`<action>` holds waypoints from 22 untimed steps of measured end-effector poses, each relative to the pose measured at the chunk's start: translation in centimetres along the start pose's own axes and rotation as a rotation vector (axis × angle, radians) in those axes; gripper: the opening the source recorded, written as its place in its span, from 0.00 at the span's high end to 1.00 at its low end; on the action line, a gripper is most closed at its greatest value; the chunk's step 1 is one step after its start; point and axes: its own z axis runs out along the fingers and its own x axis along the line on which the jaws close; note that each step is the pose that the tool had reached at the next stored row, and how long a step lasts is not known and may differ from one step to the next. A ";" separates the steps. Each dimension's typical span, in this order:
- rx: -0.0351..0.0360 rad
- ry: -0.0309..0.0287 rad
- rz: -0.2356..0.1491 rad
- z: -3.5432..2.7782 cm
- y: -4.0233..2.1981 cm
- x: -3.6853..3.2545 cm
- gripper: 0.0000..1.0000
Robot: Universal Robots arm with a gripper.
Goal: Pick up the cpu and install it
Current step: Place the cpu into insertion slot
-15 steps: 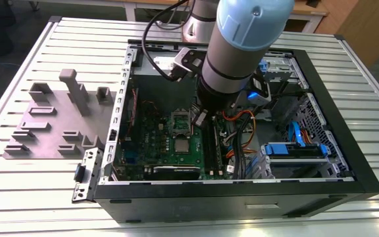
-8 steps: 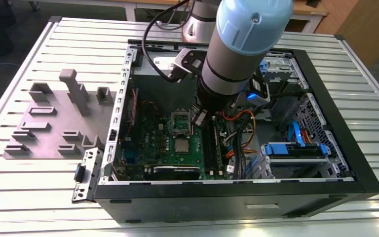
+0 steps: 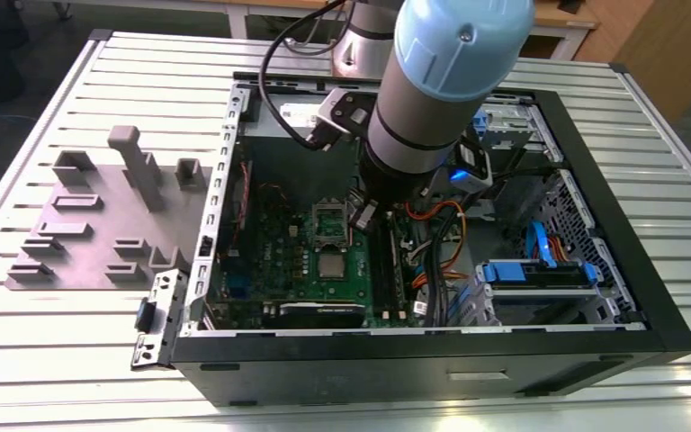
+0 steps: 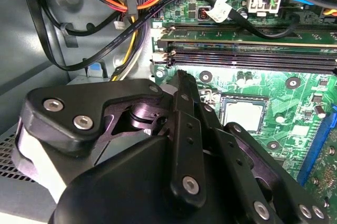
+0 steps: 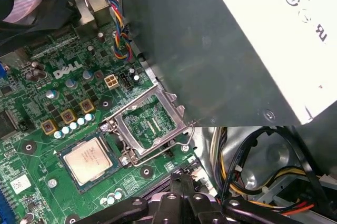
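Observation:
The cpu [image 5: 92, 158], a small silvery square chip, lies flat in its socket on the green motherboard [image 5: 31, 129]. It also shows in the second wrist view [image 4: 243, 114] and in the exterior view [image 3: 331, 264]. The silver socket frame [image 5: 150, 124] stands flipped open beside the chip. My gripper [image 5: 179, 174] hangs inside the case just beside the socket, close to the memory slots [image 4: 253, 56]. Its black fingers [image 4: 184, 108] are pressed together with nothing between them. In the exterior view the gripper [image 3: 365, 214] is above the board, near the open frame.
The open black computer case [image 3: 442, 360] lies on a slatted metal table [image 3: 69, 360]. A grey plastic tray [image 3: 94, 225] with raised blocks sits at the exterior view's left. The power supply [image 5: 237, 40], bundled cables [image 4: 105, 29] and blue drive brackets [image 3: 538, 270] crowd the case around the board.

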 end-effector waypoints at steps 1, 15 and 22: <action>-0.0016 0.0011 -0.009 0.02 -0.01 0.00 0.89; -0.0221 -0.0285 -0.016 1.05 0.12 -0.22 0.89; -0.0280 -0.0343 -0.024 1.75 0.46 -0.49 0.89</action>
